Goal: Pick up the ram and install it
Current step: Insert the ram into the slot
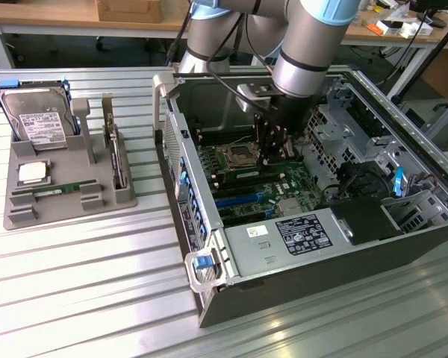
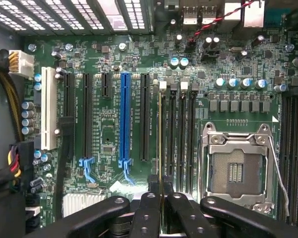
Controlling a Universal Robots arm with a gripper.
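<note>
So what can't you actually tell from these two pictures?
- Whether the ram is fully seated in its slot: the wrist view sees it edge-on, and the gripper covers its near end.
- The same slot in the exterior view: too small and dark.
- The print on the hard drive label: too small, exterior view.

Ram (image 2: 160, 144) edge-on, lower end hidden betw gripper (image 2: 161, 198) fingers
</note>
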